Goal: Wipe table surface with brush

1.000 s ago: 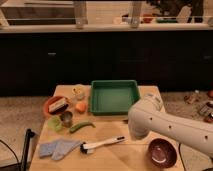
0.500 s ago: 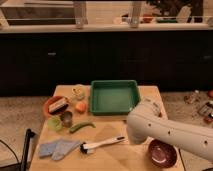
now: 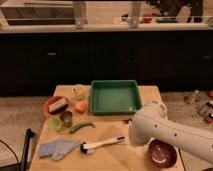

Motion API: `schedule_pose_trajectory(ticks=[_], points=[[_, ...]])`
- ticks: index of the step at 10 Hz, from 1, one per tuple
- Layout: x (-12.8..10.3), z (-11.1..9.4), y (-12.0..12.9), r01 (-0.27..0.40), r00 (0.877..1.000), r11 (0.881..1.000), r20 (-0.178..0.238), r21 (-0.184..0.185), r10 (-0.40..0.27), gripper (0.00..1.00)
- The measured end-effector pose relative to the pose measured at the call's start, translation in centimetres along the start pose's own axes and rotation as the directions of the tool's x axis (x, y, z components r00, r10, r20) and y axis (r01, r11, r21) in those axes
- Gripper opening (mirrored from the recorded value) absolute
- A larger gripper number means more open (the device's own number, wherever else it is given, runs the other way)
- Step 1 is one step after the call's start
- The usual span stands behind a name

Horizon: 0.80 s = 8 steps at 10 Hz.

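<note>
Gripper of the robot is hidden behind the end of the big white arm (image 3: 165, 132), over the light tan wooden table surface (image 3: 112, 127), so I cannot tell if it holds anything. The slim white-handled brush with dark bristles (image 3: 105, 143) lies flat there, just beside the arm. It looks light and stiff, maybe slippery. Grab the long handle near its middle.

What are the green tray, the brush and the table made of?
The green tray looks like plastic: even colour, smooth moulded rim. The brush seems plastic too, with a white handle and dark bristles. The table surface looks like pale wood with faint seams. The gripper is hidden behind the white arm, beside the brush handle.
</note>
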Motion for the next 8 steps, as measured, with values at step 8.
schedule_pose_trajectory(ticks=[8], points=[[-6.2, 2.7, -3.1, 0.100, 0.993, 0.995, 0.062, 0.027, -0.102, 0.80]])
